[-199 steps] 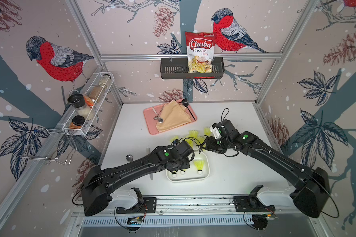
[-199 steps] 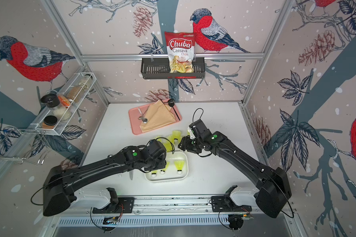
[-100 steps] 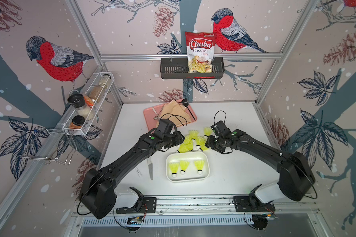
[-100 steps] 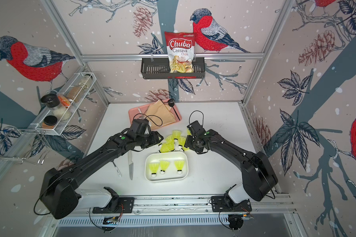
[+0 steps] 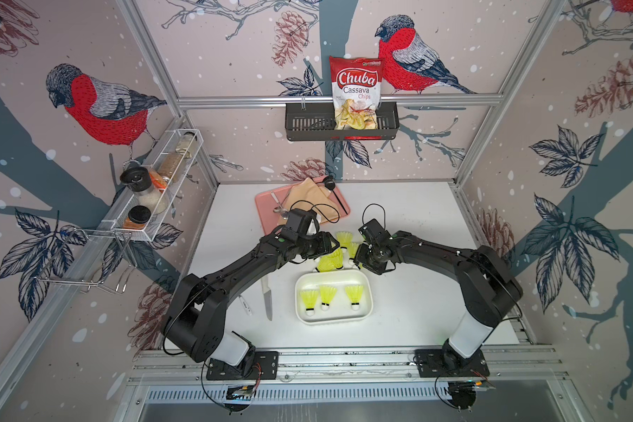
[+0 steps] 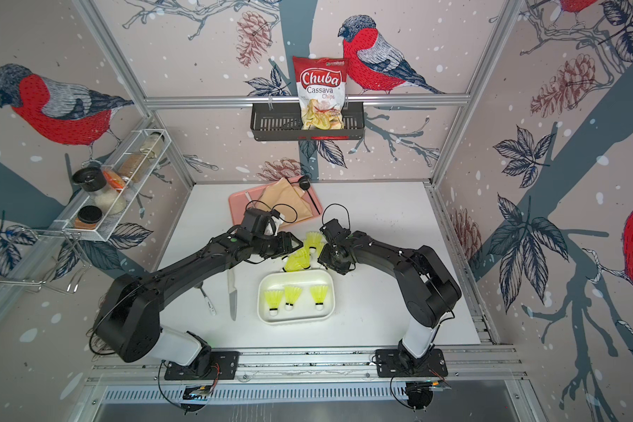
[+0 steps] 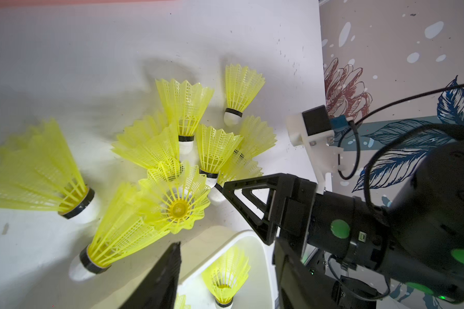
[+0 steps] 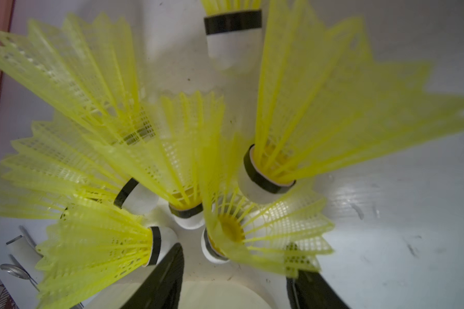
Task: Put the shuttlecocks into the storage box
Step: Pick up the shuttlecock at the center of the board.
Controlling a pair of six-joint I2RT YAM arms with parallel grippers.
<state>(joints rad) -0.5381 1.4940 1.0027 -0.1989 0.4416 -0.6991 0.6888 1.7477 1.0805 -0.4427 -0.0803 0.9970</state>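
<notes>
Hovering at heap of neon yellow-green plastic shuttlecocks (image 5: 331, 261) just behind white shallow plastic storage box (image 5: 344, 279): right gripper (image 8: 236, 246) spread, straddling one whose skirt mouth faces it; left gripper (image 5: 331, 244) opposite, state unclear.

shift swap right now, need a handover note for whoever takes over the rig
Left gripper: open, empty, at the loose pile of neon yellow-green plastic shuttlecocks on the table, just beyond the shallow white plastic storage box.
Right gripper: open, down in the same pile, nothing gripped yet.
Done: three shuttlecocks in the box.
To do: the whole pile.
</notes>
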